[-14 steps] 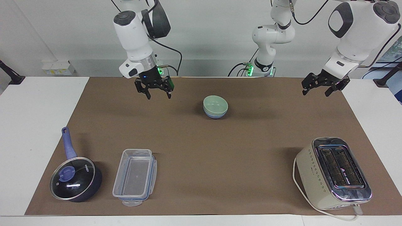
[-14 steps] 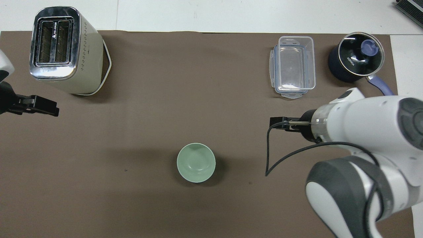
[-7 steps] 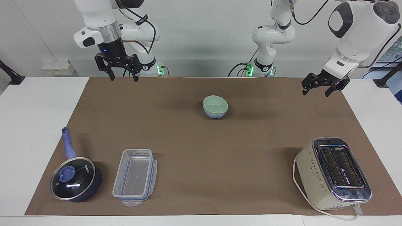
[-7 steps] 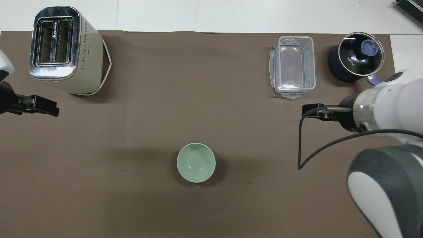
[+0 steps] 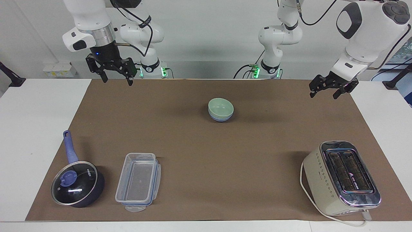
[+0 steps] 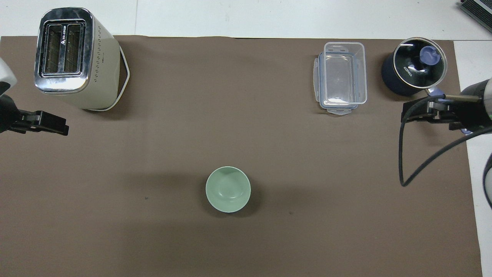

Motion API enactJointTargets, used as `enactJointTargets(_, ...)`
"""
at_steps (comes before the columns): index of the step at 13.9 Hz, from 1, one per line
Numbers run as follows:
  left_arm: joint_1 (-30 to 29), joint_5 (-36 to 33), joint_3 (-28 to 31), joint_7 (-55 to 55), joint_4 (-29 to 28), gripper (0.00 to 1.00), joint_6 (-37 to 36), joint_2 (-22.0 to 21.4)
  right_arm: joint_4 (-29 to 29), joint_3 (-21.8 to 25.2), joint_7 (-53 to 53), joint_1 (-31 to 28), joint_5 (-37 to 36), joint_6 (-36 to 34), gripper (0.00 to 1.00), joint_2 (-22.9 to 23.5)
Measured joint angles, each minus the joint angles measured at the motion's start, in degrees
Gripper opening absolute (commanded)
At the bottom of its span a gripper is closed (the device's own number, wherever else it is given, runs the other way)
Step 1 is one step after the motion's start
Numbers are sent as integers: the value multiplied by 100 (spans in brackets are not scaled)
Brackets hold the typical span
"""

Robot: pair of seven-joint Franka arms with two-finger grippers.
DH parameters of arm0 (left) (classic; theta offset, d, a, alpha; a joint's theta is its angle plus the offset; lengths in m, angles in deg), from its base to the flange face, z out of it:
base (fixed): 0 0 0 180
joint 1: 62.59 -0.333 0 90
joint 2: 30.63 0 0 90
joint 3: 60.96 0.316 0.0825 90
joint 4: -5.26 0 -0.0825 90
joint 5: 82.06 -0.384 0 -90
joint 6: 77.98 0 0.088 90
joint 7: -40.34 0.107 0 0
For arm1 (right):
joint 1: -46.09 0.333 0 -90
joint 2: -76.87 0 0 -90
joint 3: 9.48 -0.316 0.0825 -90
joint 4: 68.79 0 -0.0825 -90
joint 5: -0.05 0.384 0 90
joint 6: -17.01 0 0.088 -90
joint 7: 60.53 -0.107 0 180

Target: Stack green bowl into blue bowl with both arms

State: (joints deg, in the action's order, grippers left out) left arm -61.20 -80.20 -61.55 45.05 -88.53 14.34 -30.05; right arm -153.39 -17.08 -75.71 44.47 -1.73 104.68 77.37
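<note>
- Table (image 5: 38, 129): white top, covered over most of its width by a brown mat (image 5: 199, 161); a white strip shows at each end. Pale wall and cabling stand at the robots' edge.
- Green bowl (image 5: 220, 108): pale mint, smooth matte, round, upright; nested in the blue bowl. Sits at mid-length of the table, toward the robots' edge.
- Blue bowl (image 5: 220, 119): periwinkle; only its lower wall shows under the green bowl. Hidden in the overhead view.
- Open room: bare mat lies all around the stacked bowls, well apart from every other item.
- Toaster (image 5: 341, 177): cream and chrome, at the corner away from the robots, left arm's end.
- Clear container (image 5: 138, 182): lidless, rectangular, near the edge away from the robots, right arm's end.
- Dark pan (image 5: 77, 183): glass lid, blue handle, just beside the container, nearer the corner.
- Left gripper (image 5: 329, 91): raised over the mat's edge at the left arm's end; fingers apart, empty.
- Right gripper (image 5: 116, 78): raised over the mat toward the right arm's end; fingers apart, empty.
</note>
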Motion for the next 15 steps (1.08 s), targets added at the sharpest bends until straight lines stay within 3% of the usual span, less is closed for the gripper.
enactJointTargets(15,0,0,0,0,0,100,0,0,14,4,49,-154,13,-141,100,22)
